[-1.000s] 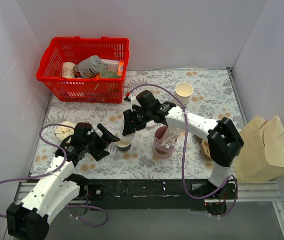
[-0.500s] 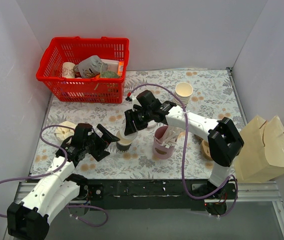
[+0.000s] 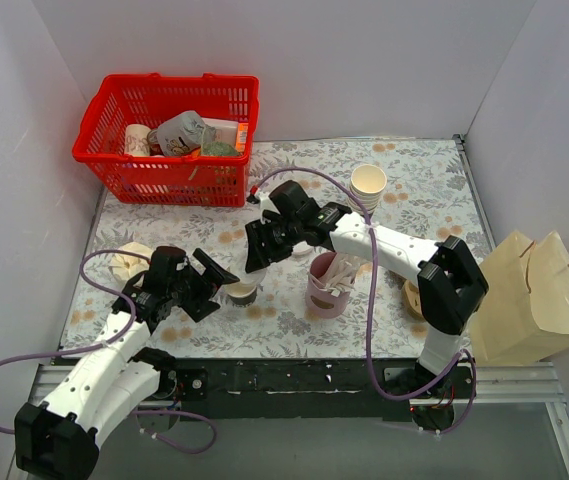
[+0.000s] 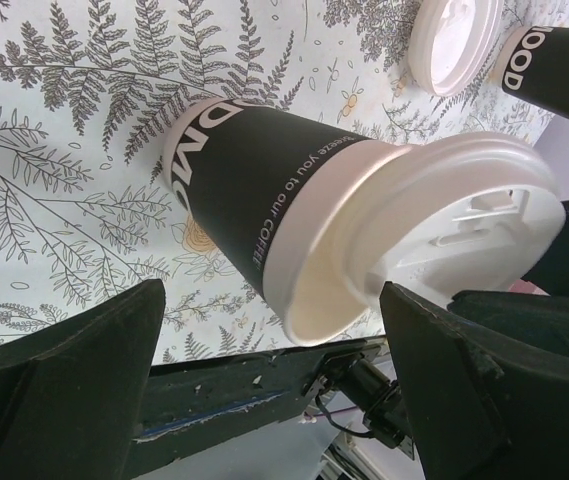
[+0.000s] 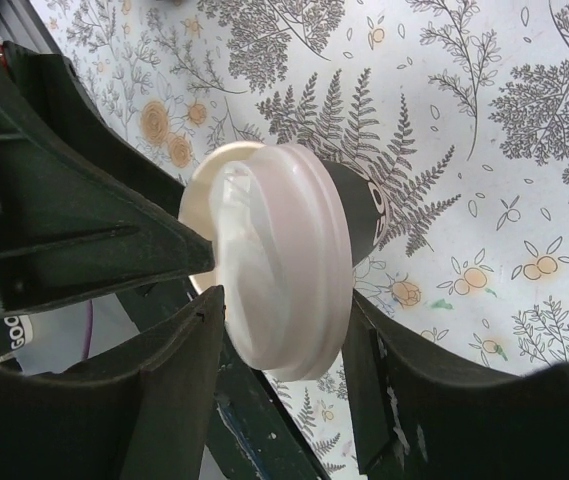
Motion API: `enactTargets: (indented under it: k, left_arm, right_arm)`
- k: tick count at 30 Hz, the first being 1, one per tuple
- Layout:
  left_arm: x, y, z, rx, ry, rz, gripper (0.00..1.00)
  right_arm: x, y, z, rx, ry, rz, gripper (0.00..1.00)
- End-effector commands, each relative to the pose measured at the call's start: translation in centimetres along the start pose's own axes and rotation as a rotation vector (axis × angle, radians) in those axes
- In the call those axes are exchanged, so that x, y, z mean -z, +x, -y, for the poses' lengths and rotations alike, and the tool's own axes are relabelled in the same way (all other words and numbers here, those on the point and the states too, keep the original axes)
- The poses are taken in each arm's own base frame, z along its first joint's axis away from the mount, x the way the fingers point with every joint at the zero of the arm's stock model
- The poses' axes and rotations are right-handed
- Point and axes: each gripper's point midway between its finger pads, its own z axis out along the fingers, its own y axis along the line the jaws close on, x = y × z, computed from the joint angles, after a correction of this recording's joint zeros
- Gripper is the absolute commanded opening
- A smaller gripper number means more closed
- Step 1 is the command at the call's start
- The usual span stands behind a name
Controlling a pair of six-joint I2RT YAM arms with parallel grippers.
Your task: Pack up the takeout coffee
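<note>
Left jaws gape around the takeout coffee [image 4: 254, 190]; right jaws clamp its white lid [image 5: 274, 260], pink cup [image 3: 320, 300] beside.

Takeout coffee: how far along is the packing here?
Done: the dark brown paper cup stands on the floral table cover, with the round white plastic lid on top, tilted and not pressed down. In hand: the right hand grips that lid; the left hand is open either side of the cup. Left: seat the lid, then probably carry the cup to the beige paper bag beyond the table's right edge.
</note>
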Motion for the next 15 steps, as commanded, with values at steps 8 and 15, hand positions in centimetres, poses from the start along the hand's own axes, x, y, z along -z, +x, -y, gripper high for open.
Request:
enactTargets:
  k: [8, 15]
  left_arm:
    - [0.7, 0.0, -0.7, -0.004, -0.003, 0.024, 0.9]
    - [1.1, 0.4, 0.4, 0.011, 0.063, 0.002, 0.95]
  right_arm:
    - [1.7, -1.5, -2.3, 0.047, -0.034, 0.029, 0.57]
    - [0.8, -1.1, -1.4, 0.025, 0.003, 0.01, 0.56]
